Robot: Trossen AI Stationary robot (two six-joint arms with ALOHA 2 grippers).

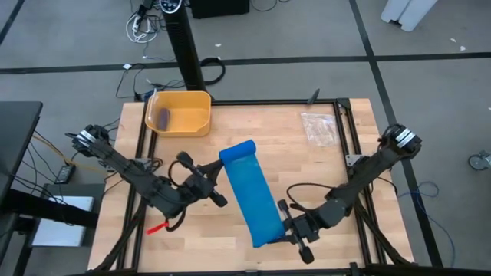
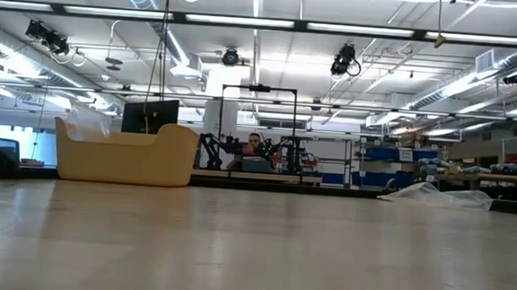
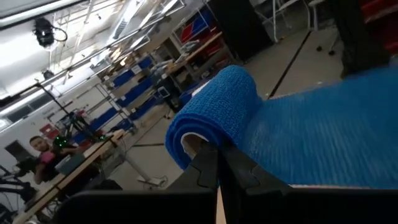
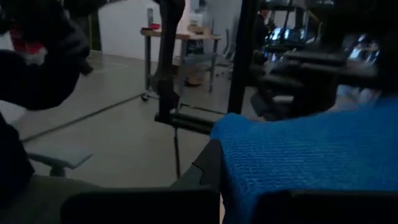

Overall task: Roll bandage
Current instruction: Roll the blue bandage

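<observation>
Both claws clenched on the bandage [image 1: 252, 193], stretched as a wide blue band (far end rolled over) diagonally across the counter [image 1: 322, 172] middle toward the near edge. Left claw [image 1: 222, 172] gripping the rolled end [image 3: 214, 115], lifted off the surface. Right claw [image 1: 285, 227] pinching the flat end [image 4: 311, 155] close to the near edge. Yellow bin [image 1: 179, 113] at the far left corner, holding a small purple-grey cylinder [image 1: 163, 117]. Clear plastic packet [image 1: 318, 127] near the far right corner.

Bright overhead strip lights [image 2: 248, 23]; soft shadows; right wrist view dim, blurred.
</observation>
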